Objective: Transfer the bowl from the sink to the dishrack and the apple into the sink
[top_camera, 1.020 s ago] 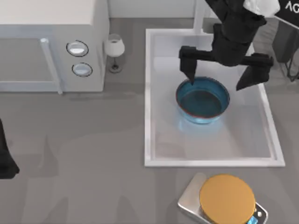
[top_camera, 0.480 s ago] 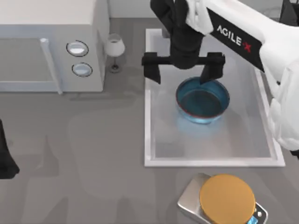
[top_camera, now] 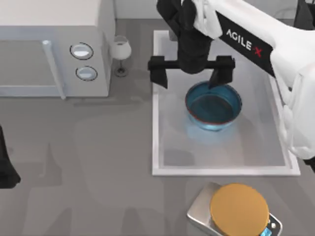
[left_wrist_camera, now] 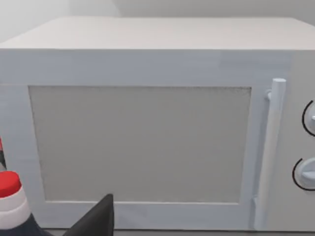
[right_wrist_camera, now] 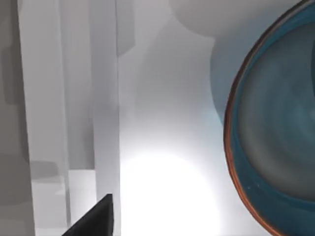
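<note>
At the far left edge of the top view my left arm (top_camera: 6, 164) sat parked low beside the table, and I could not tell how its fingers stood. Its wrist camera faced the white microwave (left_wrist_camera: 147, 132), with a red-capped bottle (left_wrist_camera: 11, 199) at the corner of that view. On the counter the microwave (top_camera: 54, 46) occupied the upper left, its two round knobs (top_camera: 83, 61) facing right, and a small wine glass (top_camera: 120, 53) stood just beside it, between it and the sink (top_camera: 156, 123).

My right gripper (top_camera: 191, 73) hung over the sink's upper left part, fingers spread wide apart: one tip lay over the sink's left rim, the other over the upper rim of the bowl (top_camera: 213, 105). The bowl sat inside the sink, near its middle, with nothing clamped on it. From the right wrist camera the bowl (right_wrist_camera: 275, 142) showed its red-brown rim against the white basin floor (right_wrist_camera: 167, 187).

Below the sink, an orange disc on a silver base (top_camera: 238, 210) rested on the counter.
</note>
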Available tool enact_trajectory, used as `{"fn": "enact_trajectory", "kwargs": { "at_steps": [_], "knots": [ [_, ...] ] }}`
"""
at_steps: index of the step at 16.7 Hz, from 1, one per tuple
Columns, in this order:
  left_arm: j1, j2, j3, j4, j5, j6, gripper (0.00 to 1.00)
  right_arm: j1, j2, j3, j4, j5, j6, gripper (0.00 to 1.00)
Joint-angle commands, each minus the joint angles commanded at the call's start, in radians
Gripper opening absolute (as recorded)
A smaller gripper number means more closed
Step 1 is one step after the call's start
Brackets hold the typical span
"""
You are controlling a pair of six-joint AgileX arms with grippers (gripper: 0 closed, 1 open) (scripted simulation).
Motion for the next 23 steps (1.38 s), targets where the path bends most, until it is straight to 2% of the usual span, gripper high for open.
{"fn": "enact_trajectory", "kwargs": {
  "at_steps": [7,11,23],
  "knots": [
    [0.000,0.000,0.000,0.000,0.000,0.000,1.00,-0.013,0.162,-0.022,0.187,0.001,-0.015,1.00],
    [0.000,0.000,0.000,0.000,0.000,0.000,1.00,-0.014,0.169,-0.023,0.195,0.001,-0.015,1.00],
    [0.000,0.000,0.000,0.000,0.000,0.000,1.00,-0.014,0.169,-0.023,0.195,0.001,-0.015,0.10]
  ]
}}
